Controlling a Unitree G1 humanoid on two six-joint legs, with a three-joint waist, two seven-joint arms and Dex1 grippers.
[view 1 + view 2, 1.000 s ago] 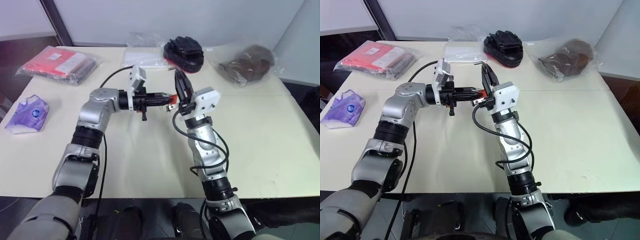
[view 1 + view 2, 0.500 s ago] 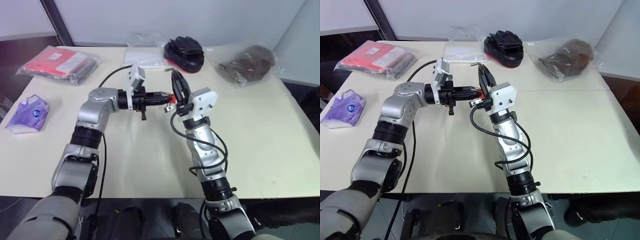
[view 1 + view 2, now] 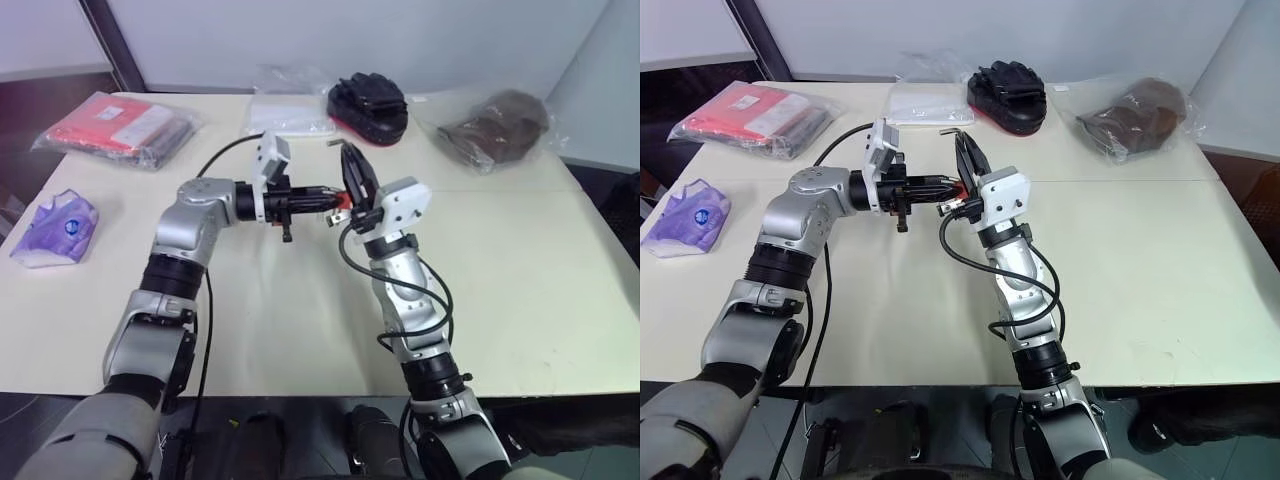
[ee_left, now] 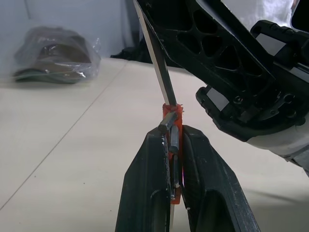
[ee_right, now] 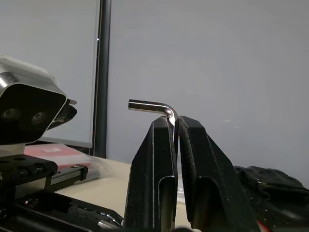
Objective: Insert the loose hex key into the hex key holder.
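My left gripper [image 3: 334, 197] points sideways above the table and is shut on the orange hex key holder [image 4: 172, 120], which has short grey keys sticking out of it. My right gripper [image 5: 174, 121] points up and is shut on the loose hex key [image 5: 147, 105], whose bent end juts out above the fingertips. In the left wrist view the key's straight shaft [image 4: 157, 60] slants down to the top of the holder, and its lower end meets the orange block. The two grippers stand close together over the table's middle, the right gripper [image 3: 349, 160] crossing just beyond the holder [image 3: 341, 201].
At the far left of the table lie a red packet [image 3: 115, 122] and a purple bag [image 3: 55, 228]. Along the back edge are a clear packet [image 3: 285, 115], a black glove-like item [image 3: 368, 100] and a brown bagged item [image 3: 500, 125]. A cable loops near my left wrist.
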